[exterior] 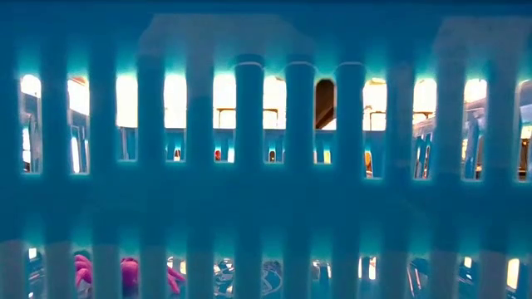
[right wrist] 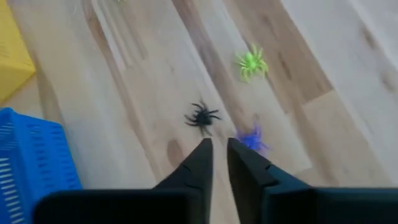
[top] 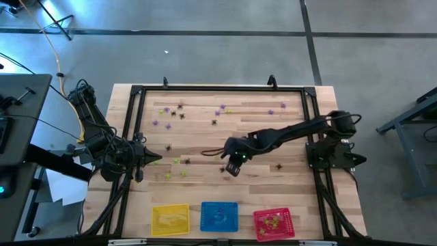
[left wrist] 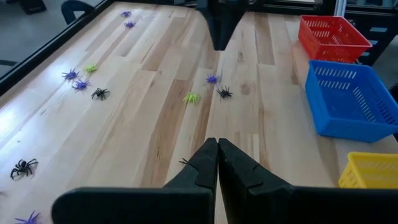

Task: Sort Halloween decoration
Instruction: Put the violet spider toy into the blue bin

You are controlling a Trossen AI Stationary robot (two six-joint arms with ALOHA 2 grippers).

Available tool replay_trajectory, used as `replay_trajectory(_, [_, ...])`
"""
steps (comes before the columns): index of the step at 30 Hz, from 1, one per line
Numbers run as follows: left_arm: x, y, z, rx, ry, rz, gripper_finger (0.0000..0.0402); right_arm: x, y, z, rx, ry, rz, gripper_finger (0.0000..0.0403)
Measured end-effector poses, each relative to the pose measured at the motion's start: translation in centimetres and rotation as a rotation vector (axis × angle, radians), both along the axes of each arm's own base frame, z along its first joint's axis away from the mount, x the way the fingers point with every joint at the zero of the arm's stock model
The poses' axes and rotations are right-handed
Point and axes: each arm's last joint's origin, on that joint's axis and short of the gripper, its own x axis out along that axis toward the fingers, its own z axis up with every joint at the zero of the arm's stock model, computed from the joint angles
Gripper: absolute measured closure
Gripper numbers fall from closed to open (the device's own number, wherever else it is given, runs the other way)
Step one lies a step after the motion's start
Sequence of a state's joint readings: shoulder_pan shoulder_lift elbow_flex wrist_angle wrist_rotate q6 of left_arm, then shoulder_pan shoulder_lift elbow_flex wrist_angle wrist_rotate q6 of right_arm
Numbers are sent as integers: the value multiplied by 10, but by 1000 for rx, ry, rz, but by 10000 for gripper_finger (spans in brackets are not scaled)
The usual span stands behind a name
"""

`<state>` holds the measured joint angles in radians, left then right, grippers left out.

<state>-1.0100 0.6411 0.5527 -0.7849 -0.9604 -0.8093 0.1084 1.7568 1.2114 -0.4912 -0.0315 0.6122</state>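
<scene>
From above, the wooden surface (top: 225, 137) carries the Halloween decoration scattered loosely: small spiders mostly toward twelve o'clock and ten o'clock, a few near the centre and a few near eight o'clock. Along the six o'clock edge sit a yellow basket (top: 170, 219), a blue basket (top: 219, 216) and a red basket (top: 274, 223); the red one holds several yellow-green spiders. The right claw (top: 234, 166) hangs over the centre, and the left claw (top: 154, 160) sits at nine o'clock.

The low view is filled by blue mesh slats, with something pink showing through at seven o'clock.

From the left wrist, the left claw (left wrist: 217, 155) has its fingers pressed together over bare wood, holding nothing. Ahead lie a purple spider (left wrist: 213, 78), a black spider (left wrist: 224, 93) and a yellow-green spider (left wrist: 191, 98).

From the right wrist, the right claw (right wrist: 219, 149) is spread a narrow crack and pinches nothing. A black spider (right wrist: 202, 117) lies just beyond its tips, a purple spider (right wrist: 253, 139) just beside one finger, and a green spider (right wrist: 252, 63) farther off.
</scene>
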Motion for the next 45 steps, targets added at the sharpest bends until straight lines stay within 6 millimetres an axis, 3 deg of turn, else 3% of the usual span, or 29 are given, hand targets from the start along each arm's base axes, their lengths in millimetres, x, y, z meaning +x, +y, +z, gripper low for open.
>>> replay_trajectory(6, [0, 0, 0, -1, 4, -4, 401, 4, -8, -12, -21, 38, 19, 283])
replay_trajectory(10, [0, 0, 0, 1, 9, -7, 401, 7, -8, -32, -21, 105, 21, 258])
replay_trajectory(18, [-1, 0, -1, 5, 16, -10, 401, 14, -7, -64, -35, 177, 55, 251])
replay_trajectory(26, [-1, 0, -1, 5, 16, -10, 401, 16, -7, -84, -61, 235, 64, 252])
replay_trajectory(31, [-1, 0, -1, 5, 16, -10, 401, 14, -8, -84, -92, 264, 31, 290])
replay_trajectory(36, [-1, 0, -1, 5, 16, -10, 401, 12, -11, -85, -84, 279, -11, 386])
replay_trajectory(45, [-1, 0, -1, -6, 30, -23, 401, 12, -13, -83, -52, 292, -56, 401])
